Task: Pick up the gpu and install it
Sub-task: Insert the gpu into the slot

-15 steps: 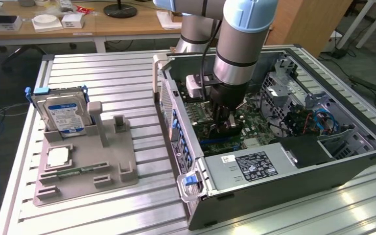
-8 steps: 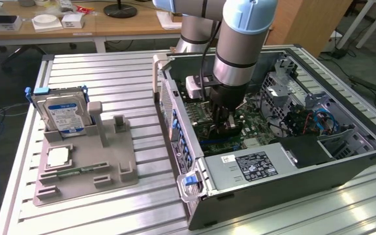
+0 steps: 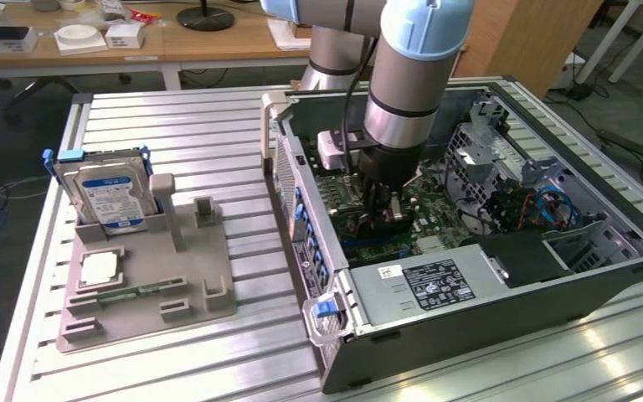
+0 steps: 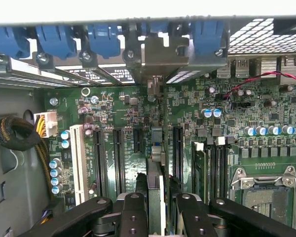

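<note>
While the arm reaches down into the open computer case [image 3: 589,276], its gripper [image 4: 157,190] is clamped narrowly on the gpu [image 4: 156,170], one finger on either face.

- gpu: held edge-on and upright over the motherboard [image 4: 123,111], in line with the black expansion slots [image 4: 117,158]; its far end runs toward the rear wall under the blue retaining clips [image 4: 54,39]. Whether its edge has entered a slot cannot be told.
- CPU socket [image 4: 264,195]: beside the gripper, open.
- Power supply [image 3: 422,283]: at the case's near end.
- Grey holder [image 3: 187,293]: on the table at the exterior view's left, well apart from the case, carrying an upright hard drive [image 3: 107,194] and a memory stick [image 3: 131,294].
</note>
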